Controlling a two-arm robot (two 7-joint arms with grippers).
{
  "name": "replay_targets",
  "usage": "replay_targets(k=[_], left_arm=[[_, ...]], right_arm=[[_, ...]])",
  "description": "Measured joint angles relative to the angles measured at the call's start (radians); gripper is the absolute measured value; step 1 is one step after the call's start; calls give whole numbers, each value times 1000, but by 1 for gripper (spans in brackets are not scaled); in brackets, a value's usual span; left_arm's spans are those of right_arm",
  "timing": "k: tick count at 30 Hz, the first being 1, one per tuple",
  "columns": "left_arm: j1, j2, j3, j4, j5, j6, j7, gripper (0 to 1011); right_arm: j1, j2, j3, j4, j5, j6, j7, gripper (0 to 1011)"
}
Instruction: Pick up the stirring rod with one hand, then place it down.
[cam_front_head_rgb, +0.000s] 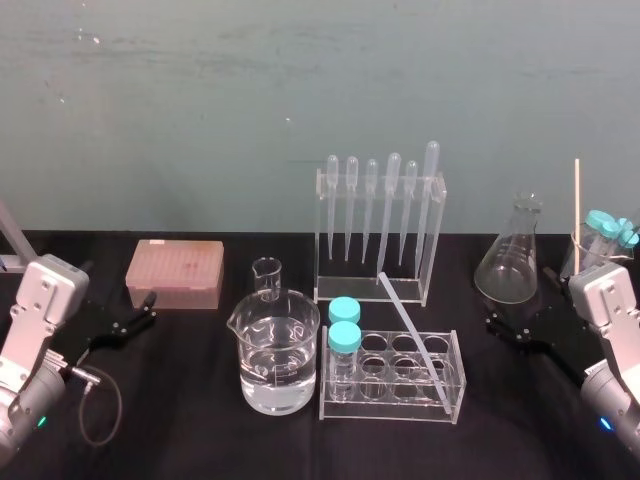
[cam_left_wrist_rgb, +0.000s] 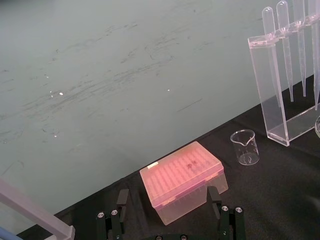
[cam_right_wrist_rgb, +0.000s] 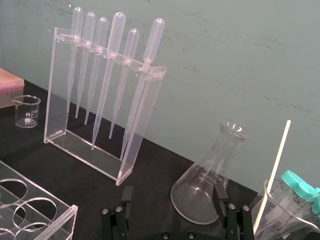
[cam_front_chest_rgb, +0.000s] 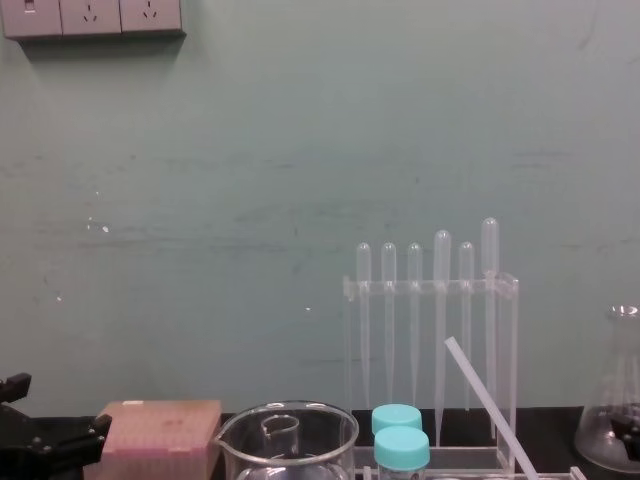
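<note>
At far left of the head view, the left tool (cam_left_wrist_rgb: 167, 199) sits low over the black worktop (cam_front_head_rgb: 200, 440) near a pink box (cam_front_head_rgb: 174, 272), spread wide and empty. At centre frame, the stirring rod (cam_front_head_rgb: 408, 328) leans in a clear tube rack (cam_front_head_rgb: 395, 408), its top slanting up-left toward the pipette stand (cam_front_head_rgb: 430, 240). At right, beside a flask (cam_front_head_rgb: 512, 262), the right tool (cam_right_wrist_rgb: 173, 194), also wide and empty, looks the nearer, with the rod to its left.
</note>
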Motion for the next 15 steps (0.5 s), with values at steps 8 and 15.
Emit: replay_targets(k=[8,15], left_arm=[[0,0,0,0,0,0,0,1000],[0,0,0,0,0,0,0,1000]], right_arm=[[0,0,0,0,0,0,0,1000],[0,0,0,0,0,0,0,1000]])
